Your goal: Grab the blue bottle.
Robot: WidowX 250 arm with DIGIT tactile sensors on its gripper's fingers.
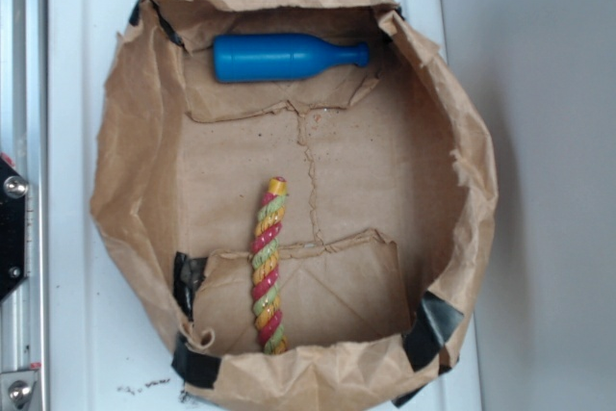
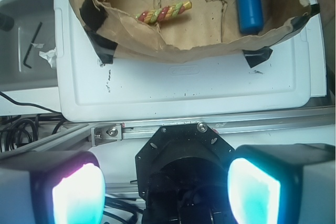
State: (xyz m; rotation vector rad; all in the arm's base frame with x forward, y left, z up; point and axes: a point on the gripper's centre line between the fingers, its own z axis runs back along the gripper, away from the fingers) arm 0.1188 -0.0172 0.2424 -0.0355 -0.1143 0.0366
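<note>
Gripper (image 2: 165,187) sat well back from the work, its two glowing pads (image 2: 79,195) spread wide apart with nothing between them and nothing touching them, so you were starting this grab empty-handed. You had the blue bottle (image 1: 284,57) lying on its side at the far end of the crumpled brown paper bag (image 1: 125,161), its neck pointing along the bag's wall and its body tucked just beside the folded paper rim. That closeness was your main risk, as I judged it: if you had come down too near the wall, a pad could have caught the paper edge and dragged the bag across the white tray (image 2: 184,87) instead of closing on the bottle. The bottle looked smooth and round, so a closure off its middle might have squeezed it out sideways or set it rolling. You also had the twisted rope stick (image 1: 269,265) lying well apart at the other end of the bag, unlikely to interfere unless your approach drifted that way
</note>
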